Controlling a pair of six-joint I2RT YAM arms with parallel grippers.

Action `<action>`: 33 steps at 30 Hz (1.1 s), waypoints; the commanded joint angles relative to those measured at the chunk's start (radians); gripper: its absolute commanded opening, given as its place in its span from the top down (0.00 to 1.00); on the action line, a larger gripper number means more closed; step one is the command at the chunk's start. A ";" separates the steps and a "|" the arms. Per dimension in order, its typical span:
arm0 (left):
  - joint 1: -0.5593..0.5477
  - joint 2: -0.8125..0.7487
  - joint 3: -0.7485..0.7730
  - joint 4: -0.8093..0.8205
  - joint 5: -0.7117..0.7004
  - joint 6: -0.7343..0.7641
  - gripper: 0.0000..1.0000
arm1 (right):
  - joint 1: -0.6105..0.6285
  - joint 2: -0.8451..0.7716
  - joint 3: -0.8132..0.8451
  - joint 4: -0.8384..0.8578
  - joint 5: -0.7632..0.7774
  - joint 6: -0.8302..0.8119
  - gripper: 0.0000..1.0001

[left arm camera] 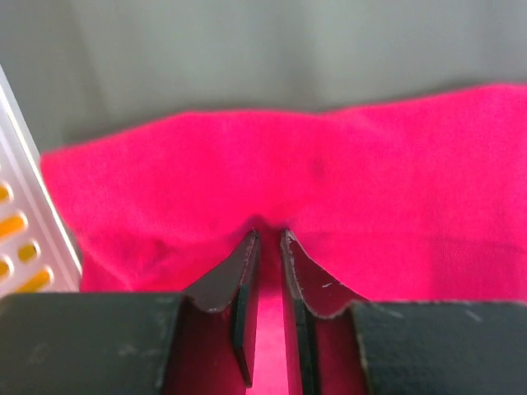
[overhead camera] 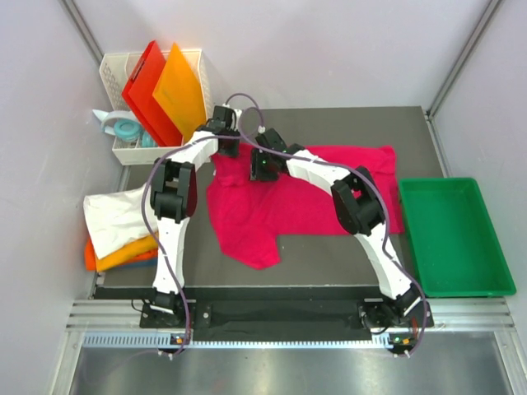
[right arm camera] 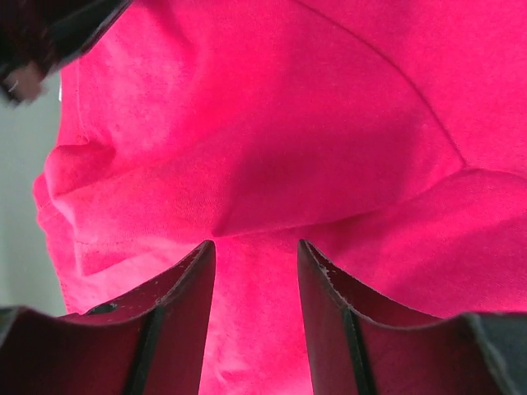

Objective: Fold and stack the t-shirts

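Grey tabletop (overhead camera: 329, 247) half-hidden under crimson shirt (overhead camera: 272, 206); left gripper (left arm camera: 268, 234) nearly shut over it, right gripper (right arm camera: 255, 245) half-open

basket (overhead camera: 132, 155) and boards (overhead camera: 150, 90) crowd the left gripper (left arm camera: 268, 237); front table (overhead camera: 329, 255) bare.

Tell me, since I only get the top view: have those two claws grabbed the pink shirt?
Observer: From its wrist camera, the left gripper is nearly shut, with a puckered ridge of the shirt not yet pinched between its jaws.
Operator: And the other one?
Observer: The right gripper has its jaws apart, set on the cloth below a soft fold. It is not pinching.
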 commanded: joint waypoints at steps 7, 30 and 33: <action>0.005 -0.162 -0.156 0.010 0.072 -0.030 0.79 | 0.005 0.041 0.053 0.080 -0.039 0.027 0.66; 0.014 -0.133 -0.185 -0.002 0.032 -0.036 0.83 | -0.023 0.115 0.177 0.220 -0.070 0.118 0.99; 0.017 -0.138 -0.193 -0.004 0.035 -0.038 0.83 | -0.034 0.167 0.237 0.217 -0.090 0.147 0.96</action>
